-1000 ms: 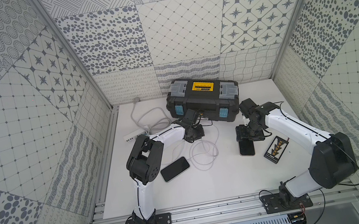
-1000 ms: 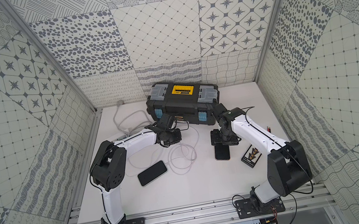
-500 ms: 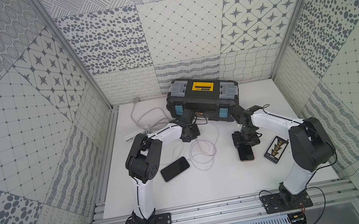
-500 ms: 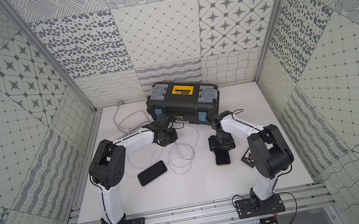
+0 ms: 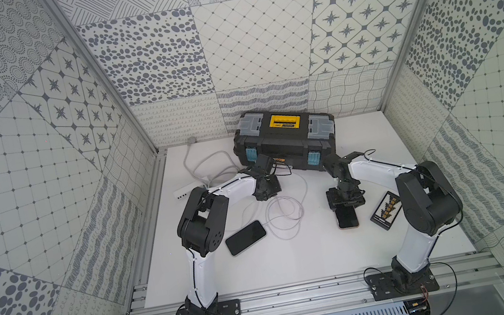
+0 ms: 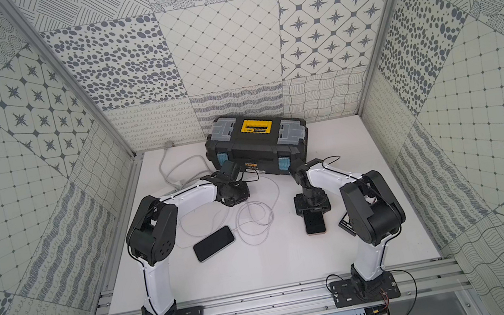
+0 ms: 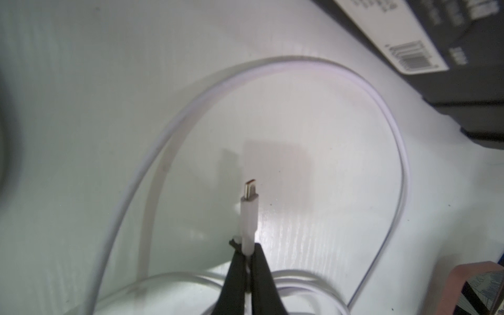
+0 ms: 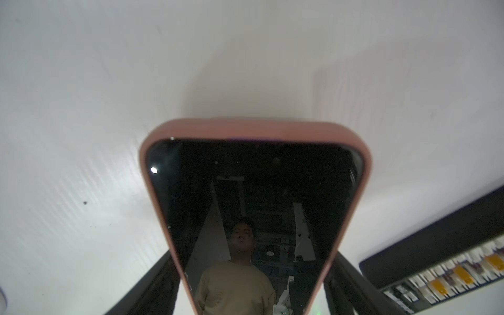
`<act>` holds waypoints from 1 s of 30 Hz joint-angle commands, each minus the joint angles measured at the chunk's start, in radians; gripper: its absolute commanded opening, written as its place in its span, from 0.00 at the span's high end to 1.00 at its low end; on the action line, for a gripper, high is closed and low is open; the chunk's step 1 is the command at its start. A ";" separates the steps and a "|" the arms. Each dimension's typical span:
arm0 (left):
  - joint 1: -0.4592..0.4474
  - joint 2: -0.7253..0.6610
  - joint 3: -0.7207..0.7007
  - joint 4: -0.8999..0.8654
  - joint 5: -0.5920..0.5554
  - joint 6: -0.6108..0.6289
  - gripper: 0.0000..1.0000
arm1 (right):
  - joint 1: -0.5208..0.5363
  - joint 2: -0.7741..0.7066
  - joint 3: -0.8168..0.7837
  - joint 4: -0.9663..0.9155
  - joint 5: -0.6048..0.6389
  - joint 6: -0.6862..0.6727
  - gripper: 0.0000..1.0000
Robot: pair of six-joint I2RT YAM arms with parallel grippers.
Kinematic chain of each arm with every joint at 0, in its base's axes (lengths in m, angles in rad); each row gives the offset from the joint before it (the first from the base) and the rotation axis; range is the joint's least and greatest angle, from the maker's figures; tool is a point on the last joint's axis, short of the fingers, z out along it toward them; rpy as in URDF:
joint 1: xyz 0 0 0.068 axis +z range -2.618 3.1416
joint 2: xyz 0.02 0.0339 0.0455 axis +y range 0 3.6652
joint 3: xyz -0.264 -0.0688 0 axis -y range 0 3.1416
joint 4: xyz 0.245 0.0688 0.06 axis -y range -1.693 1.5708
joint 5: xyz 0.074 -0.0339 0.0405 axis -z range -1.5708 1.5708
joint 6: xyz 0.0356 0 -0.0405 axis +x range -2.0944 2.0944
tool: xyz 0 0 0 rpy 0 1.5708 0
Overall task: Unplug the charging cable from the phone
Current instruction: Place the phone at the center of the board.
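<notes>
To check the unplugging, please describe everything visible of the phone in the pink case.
The phone in the pink case is a flat slab: dark glossy screen, switched off, mirroring the room, inside a matte salmon-pink cover with rounded corners. It faces screen up over the white table; whether it rests there I cannot tell. The right gripper holds its two long sides near one end. Nothing is plugged into the end that shows.

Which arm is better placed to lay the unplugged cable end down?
Left. The left claw is shut on the white plug, which is free in the air; the right claw holds the pink-cased phone by its sides.
</notes>
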 commanded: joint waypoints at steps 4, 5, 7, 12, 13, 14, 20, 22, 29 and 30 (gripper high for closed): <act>0.009 0.006 0.008 -0.015 0.038 0.005 0.77 | -0.001 0.017 -0.012 0.013 0.008 -0.018 0.34; 0.008 0.005 0.007 -0.015 0.040 0.004 0.73 | -0.001 0.019 -0.011 0.012 0.008 -0.018 0.32; 0.008 0.001 0.003 -0.013 0.042 0.002 0.66 | -0.001 0.020 -0.013 0.010 0.009 -0.016 0.29; 0.008 -0.014 -0.002 -0.014 0.050 0.004 0.49 | -0.002 0.018 -0.015 0.003 0.007 -0.012 0.05; 0.008 -0.018 -0.005 -0.011 0.053 0.007 0.47 | -0.003 0.018 -0.013 0.000 0.006 -0.009 0.03; 0.008 -0.024 -0.009 -0.007 0.056 0.007 0.46 | -0.005 0.017 -0.010 -0.005 0.005 -0.007 0.03; 0.007 -0.071 -0.052 0.017 0.098 0.013 0.35 | -0.004 -0.010 0.020 -0.035 0.019 0.002 0.03; 0.007 -0.100 -0.074 0.019 0.099 0.010 0.32 | -0.005 -0.033 0.044 -0.046 0.022 0.006 0.03; 0.002 -0.225 -0.112 -0.042 0.021 0.036 0.17 | 0.001 -0.086 0.160 -0.100 0.025 0.014 0.03; 0.003 -0.240 -0.111 -0.054 0.004 0.043 0.14 | 0.004 -0.089 0.176 -0.105 0.028 0.016 0.03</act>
